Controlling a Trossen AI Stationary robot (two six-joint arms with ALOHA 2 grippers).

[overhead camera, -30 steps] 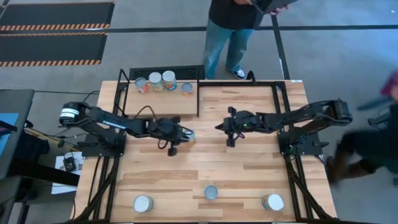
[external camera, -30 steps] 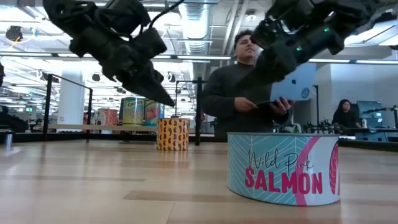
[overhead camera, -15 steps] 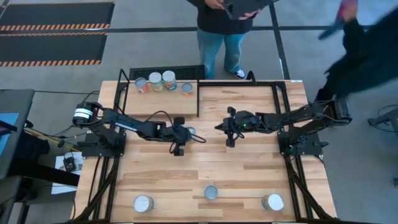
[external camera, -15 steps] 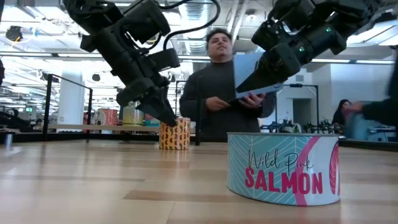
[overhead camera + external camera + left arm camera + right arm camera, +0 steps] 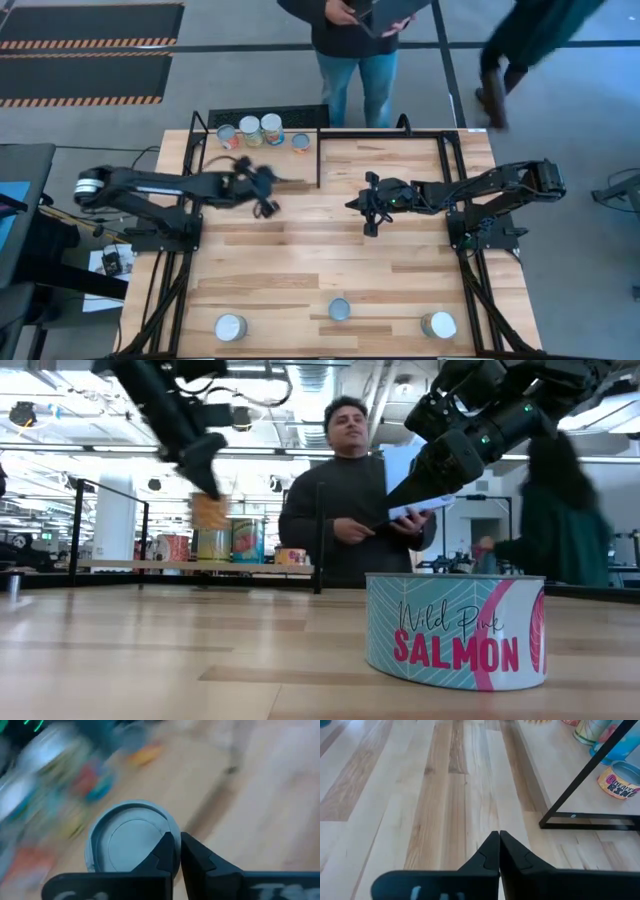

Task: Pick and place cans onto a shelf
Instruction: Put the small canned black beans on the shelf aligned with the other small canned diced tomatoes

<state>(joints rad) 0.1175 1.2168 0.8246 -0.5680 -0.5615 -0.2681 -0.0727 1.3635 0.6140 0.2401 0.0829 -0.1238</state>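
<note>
Orange-labelled small tin w/ grey lid (image 5: 209, 510) clamped in left gripper (image 5: 262, 186) above pale-wood shelf (image 5: 290, 168); right gripper (image 5: 367, 205) closed, empty, mid-table.

Four cans (image 5: 250, 129) on shelf (image 5: 290, 165) (back left)

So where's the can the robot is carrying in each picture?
Low view: the orange can hangs upper left, above the shelf.
High view: hidden under the left gripper, at the shelf's near edge.
Left wrist view: centre, grey lid up.
Right wrist view: cannot tell.
Shared landmark: the shelf's black rods.
</note>
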